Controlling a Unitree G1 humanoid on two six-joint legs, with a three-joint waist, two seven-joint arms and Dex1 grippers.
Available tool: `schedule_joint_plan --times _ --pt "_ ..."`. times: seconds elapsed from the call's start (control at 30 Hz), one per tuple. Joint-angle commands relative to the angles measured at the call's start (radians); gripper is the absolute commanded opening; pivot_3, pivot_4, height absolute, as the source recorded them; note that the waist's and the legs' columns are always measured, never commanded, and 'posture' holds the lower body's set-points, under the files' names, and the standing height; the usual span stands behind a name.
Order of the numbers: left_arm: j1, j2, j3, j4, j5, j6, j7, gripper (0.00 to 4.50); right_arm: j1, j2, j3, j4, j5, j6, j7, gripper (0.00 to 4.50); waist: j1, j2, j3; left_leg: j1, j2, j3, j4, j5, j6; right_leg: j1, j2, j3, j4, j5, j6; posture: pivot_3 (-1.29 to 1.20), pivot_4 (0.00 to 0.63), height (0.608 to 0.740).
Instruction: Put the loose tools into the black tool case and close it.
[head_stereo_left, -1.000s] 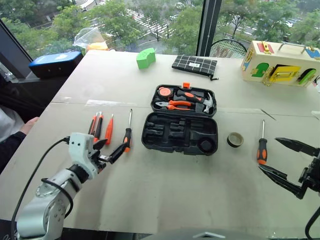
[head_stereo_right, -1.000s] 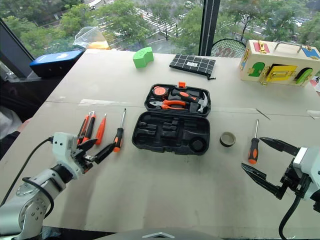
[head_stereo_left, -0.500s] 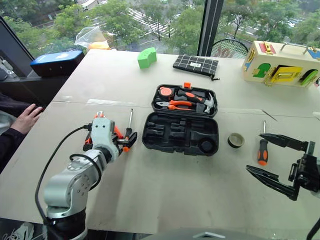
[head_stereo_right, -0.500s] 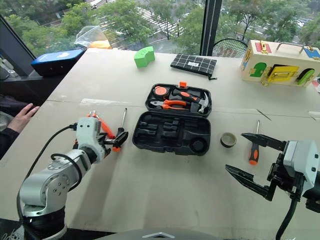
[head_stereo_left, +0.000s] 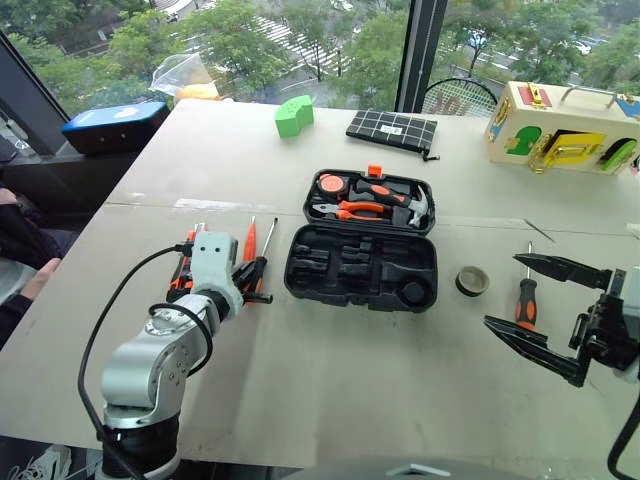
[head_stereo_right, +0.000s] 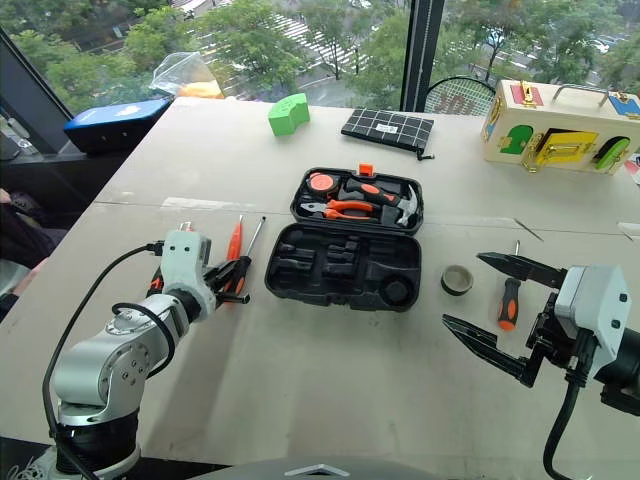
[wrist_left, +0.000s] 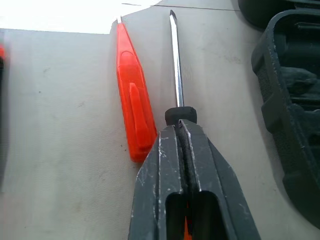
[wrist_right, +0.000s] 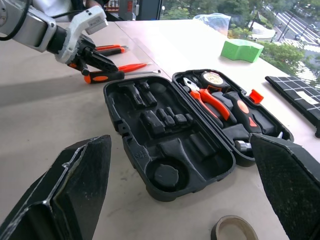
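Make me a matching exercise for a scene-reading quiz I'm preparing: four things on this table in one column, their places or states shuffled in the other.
Things:
1. left end effector
2. right end effector
3. dark round roll
4. black tool case

States:
A. lies open, its near half's slots empty
B. shut above a screwdriver's handle
C. wide open above the table
D. rests on the table between the case and a lone screwdriver

Pairs: 1-B, 2-C, 3-D, 4-A
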Motion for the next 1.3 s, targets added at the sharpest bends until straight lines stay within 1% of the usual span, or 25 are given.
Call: schedule_joint_plan --times 0.03,0.07,0.1,0.13,0.17,0.2,0.4,0.43,0.47,0.5,0.53,0.57,0.6,0.8,0.87,0.97,1.07,1.23,1.3 --pt "0.021 0.013 0.015 -0.036 0.001 0.022 -0.014 0.56 0.014 0.020 0.000 0.009 -0.025 -0.040 0.024 4.50 0.000 0.000 0.000 0.000 0.000 0.000 0.000 0.000 0.000 0.000 0.000 0.000 0.000 0.000 0.000 0.00 0.150 0.740" --pt "0.021 0.015 0.014 -0.036 -0.001 0.029 -0.017 0.81 0.017 0.023 0.000 0.011 -0.029 -0.045 0.028 4.50 0.000 0.000 0.000 0.000 0.000 0.000 0.000 0.000 0.000 0.000 0.000 0.000 0.000 0.000 0.000 0.00 0.150 0.740" --pt "0.019 0.013 0.011 -0.036 -0.002 0.034 -0.018 1.24 0.020 0.027 0.002 0.013 -0.035 -0.050 0.033 4.50 0.000 0.000 0.000 0.000 0.000 0.000 0.000 0.000 0.000 0.000 0.000 0.000 0.000 0.000 0.000 0.00 0.150 0.740" --pt "0.015 0.010 0.010 -0.033 -0.002 0.045 -0.016 1.45 0.023 0.031 0.003 0.015 -0.040 -0.055 0.038 4.50 0.000 0.000 0.000 0.000 0.000 0.000 0.000 0.000 0.000 0.000 0.000 0.000 0.000 0.000 0.000 0.00 0.150 0.740" --pt "0.013 0.008 0.009 -0.032 -0.002 0.053 -0.015 2.16 0.025 0.033 0.004 0.015 -0.043 -0.058 0.041 4.50 -0.001 0.000 0.000 0.000 0.000 0.000 0.000 0.000 0.000 0.000 0.000 0.000 0.000 0.000 0.000 0.00 0.150 0.740" --pt "0.010 0.009 0.006 -0.029 0.002 0.059 -0.015 2.45 0.028 0.035 0.004 0.016 -0.045 -0.062 0.043 4.50 -0.001 0.000 0.000 0.000 0.000 0.000 0.000 0.000 0.000 0.000 0.000 0.000 0.000 0.000 0.000 0.00 0.150 0.740" --pt "0.002 0.013 -0.028 0.005 0.024 0.066 -0.028 2.45 0.031 0.032 -0.008 0.001 -0.034 -0.055 0.041 4.50 0.000 0.001 -0.001 0.001 0.000 0.000 0.000 0.000 0.000 0.000 0.000 0.000 0.000 0.000 0.000 0.00 0.150 0.740" --pt "0.003 0.013 -0.035 0.007 0.026 0.064 -0.031 1.91 0.030 0.029 -0.010 -0.002 -0.031 -0.051 0.038 4.50 0.000 0.001 -0.001 0.001 0.000 0.000 0.000 0.000 0.000 0.000 0.000 0.000 0.000 0.000 0.000 0.00 0.150 0.740" --pt "0.004 0.012 -0.039 0.008 0.029 0.062 -0.033 1.65 0.026 0.026 -0.010 -0.004 -0.029 -0.048 0.035 4.50 0.000 0.001 -0.001 0.001 0.000 0.000 0.000 0.000 0.000 0.000 0.000 0.000 0.000 0.000 0.000 0.00 0.150 0.740" --pt "0.007 0.011 -0.043 0.009 0.032 0.059 -0.034 1.22 0.023 0.023 -0.010 -0.005 -0.027 -0.044 0.032 4.50 0.000 0.002 -0.001 0.001 0.000 0.000 0.000 0.000 0.000 0.000 0.000 0.000 0.000 0.000 0.000 0.00 0.150 0.740" --pt "0.010 0.011 -0.044 0.010 0.036 0.056 -0.035 0.60 0.018 0.020 -0.010 -0.006 -0.025 -0.041 0.028 4.50 0.000 0.002 -0.002 0.001 0.000 0.000 0.000 0.000 0.000 0.000 0.000 0.000 0.000 0.000 0.000 0.00 0.150 0.740" --pt "0.015 0.011 -0.044 0.011 0.040 0.052 -0.036 0.27 0.014 0.017 -0.010 -0.007 -0.022 -0.037 0.024 4.50 0.000 0.004 -0.002 0.001 0.000 0.000 0.000 0.000 0.000 0.000 0.000 0.000 0.000 0.000 0.000 0.00 0.150 0.740" --pt "0.019 0.010 -0.043 0.011 0.043 0.049 -0.039 0.05 0.011 0.015 -0.010 -0.007 -0.020 -0.033 0.021 4.50 0.000 0.004 -0.003 0.001 0.000 0.000 0.000 0.000 0.000 0.000 0.000 0.001 0.000 0.000 0.000 0.00 0.150 0.740" --pt "0.036 -0.010 -0.011 -0.008 0.052 -0.012 -0.049 0.05 -0.008 0.007 0.002 -0.008 -0.020 -0.023 0.005 4.50 0.000 0.005 -0.003 0.001 0.000 0.000 0.000 0.000 0.000 0.000 0.000 0.002 0.000 0.000 0.000 0.00 0.150 0.740" --pt "0.005 -0.036 0.042 -0.025 0.036 -0.093 -0.049 0.05 -0.015 0.007 0.010 -0.010 -0.022 -0.021 -0.001 4.50 -0.001 0.004 -0.003 0.001 0.000 0.000 0.000 0.000 0.000 0.000 0.000 0.002 0.000 0.000 0.000 0.00 0.150 0.740" --pt "-0.056 -0.049 0.098 -0.023 0.004 -0.205 -0.093 0.05 -0.022 0.011 0.014 -0.010 -0.024 -0.021 -0.006 4.50 0.001 -0.001 0.000 0.000 0.001 0.000 0.000 0.000 0.000 -0.001 0.001 0.000 0.000 0.000 0.000 0.00 0.150 0.740" --pt "-0.090 -0.026 0.102 -0.011 -0.016 -0.242 -0.147 0.05 -0.021 0.018 0.019 -0.008 -0.035 -0.027 -0.003 4.50 0.002 -0.001 0.000 -0.001 0.001 0.000 0.001 0.000 0.000 0.000 0.001 0.000 0.000 0.000 0.000 0.00 0.150 0.740" --pt "-0.139 0.006 0.103 0.043 -0.048 -0.224 -0.190 0.05 -0.004 0.035 0.009 -0.010 -0.051 -0.042 0.000 4.50 0.000 -0.001 0.000 -0.001 0.001 0.002 0.000 0.000 0.000 0.000 0.002 0.000 0.000 0.000 0.000 0.00 0.150 0.740" --pt "-0.138 0.024 0.091 0.047 -0.053 -0.202 -0.207 0.56 0.005 0.043 0.008 -0.018 -0.056 -0.044 -0.008 4.50 0.000 -0.002 0.001 -0.001 0.001 0.001 0.000 0.000 0.000 0.000 0.004 0.000 0.000 0.000 0.000 0.00 0.150 0.740"
